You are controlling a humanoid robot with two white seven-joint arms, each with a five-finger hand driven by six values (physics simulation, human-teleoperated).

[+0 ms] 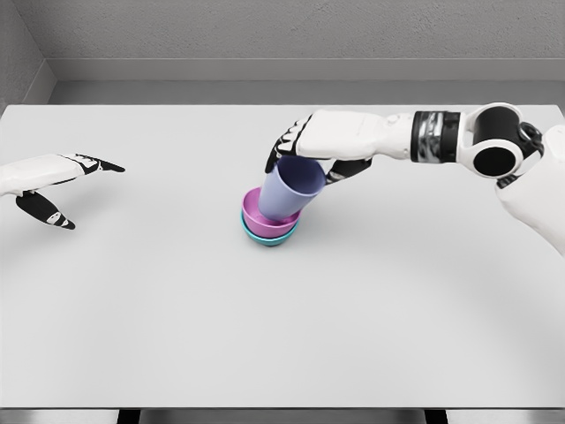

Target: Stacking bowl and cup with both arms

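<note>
White table (132, 309), right hand (305, 150) gripping cup (290, 190)

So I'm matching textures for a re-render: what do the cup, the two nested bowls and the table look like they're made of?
The purple cup, held tilted by the right hand, looks like smooth matte plastic: flat even colour, no glare. The pink bowl and the teal bowl under it look the same. The table reads as a plain pale grey matte top, possibly laminate; a render leaves that open.
</note>
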